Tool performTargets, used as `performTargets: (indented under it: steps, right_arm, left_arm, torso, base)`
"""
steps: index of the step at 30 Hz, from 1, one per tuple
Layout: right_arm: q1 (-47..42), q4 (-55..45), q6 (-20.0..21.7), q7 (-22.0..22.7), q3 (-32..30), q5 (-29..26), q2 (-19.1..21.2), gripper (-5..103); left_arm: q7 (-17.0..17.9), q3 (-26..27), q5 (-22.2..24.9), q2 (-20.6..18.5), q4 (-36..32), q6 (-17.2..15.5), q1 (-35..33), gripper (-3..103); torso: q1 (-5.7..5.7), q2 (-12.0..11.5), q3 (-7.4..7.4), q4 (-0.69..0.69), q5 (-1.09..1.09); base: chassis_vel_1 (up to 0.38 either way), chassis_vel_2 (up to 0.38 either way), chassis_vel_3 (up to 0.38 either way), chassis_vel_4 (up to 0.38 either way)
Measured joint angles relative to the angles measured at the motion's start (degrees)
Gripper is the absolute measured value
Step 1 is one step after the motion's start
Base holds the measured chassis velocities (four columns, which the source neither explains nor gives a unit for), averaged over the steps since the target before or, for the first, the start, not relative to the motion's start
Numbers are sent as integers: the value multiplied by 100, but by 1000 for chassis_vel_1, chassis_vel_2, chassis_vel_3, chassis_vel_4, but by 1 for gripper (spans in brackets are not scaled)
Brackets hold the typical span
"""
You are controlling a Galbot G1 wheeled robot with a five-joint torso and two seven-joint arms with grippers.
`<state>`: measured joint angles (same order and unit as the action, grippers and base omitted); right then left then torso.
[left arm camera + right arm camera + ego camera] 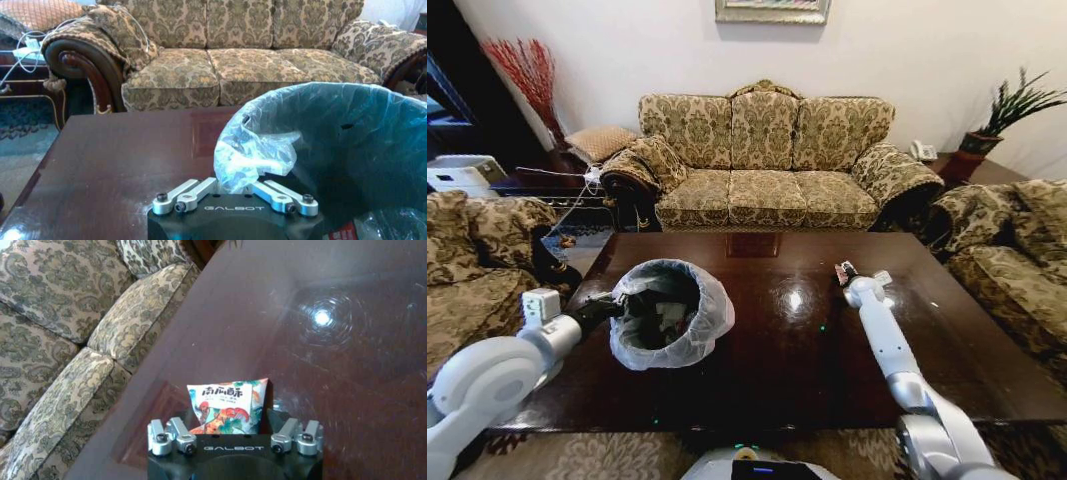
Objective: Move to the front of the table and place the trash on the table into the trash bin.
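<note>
left gripper (233, 192) pinching trash bin (670, 312) liner on table (807, 350) | right gripper (233, 427) closing on wrapper (227, 406) | sofa (762, 160) standing behind

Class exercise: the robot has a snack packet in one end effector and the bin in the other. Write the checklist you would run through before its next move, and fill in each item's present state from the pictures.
1. Right end effector shut on the snack packet: not yet, packet sits between the fingers.
2. Left end effector gripping the trash bin by its liner bag: ok, bag bunched between the fingers.
3. Bin mouth open and facing up: ok.
4. Packet above the bin: not ok, it is off to the bin's right, over the table.
5. Room in the bin: ok, some trash inside, not full.
6. Other trash left on the table: cannot tell.
</note>
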<state>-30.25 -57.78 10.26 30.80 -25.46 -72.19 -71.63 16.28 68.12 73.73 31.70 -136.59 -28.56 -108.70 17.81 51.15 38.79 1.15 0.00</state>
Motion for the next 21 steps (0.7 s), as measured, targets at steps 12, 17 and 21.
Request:
performTargets:
  steps: [12, 17, 21]
  right_arm:
    - [3, 26, 119, 176, 119, 219, -27, 41]
    - [-82, -98, 121, 163, 134, 343, -12, 29]
    - [-378, -598, 40, -2, 138, 1078, 26, 18]
  left_arm:
    - [-15, -19, -28, 84, -8, 15, 1, 1]
    - [-20, 12, -32, 95, -40, 16, -33, 1]
    - [-19, 64, -24, 82, -59, 16, -61, 1]
  torso:
    - [1, 0, 1, -1, -1]
    - [2, 0, 2, 6, 5]
    - [4, -2, 5, 7, 9]
  base:
    - [0, 0, 0, 0]
    - [0, 0, 0, 0]
    - [0, 0, 0, 0]
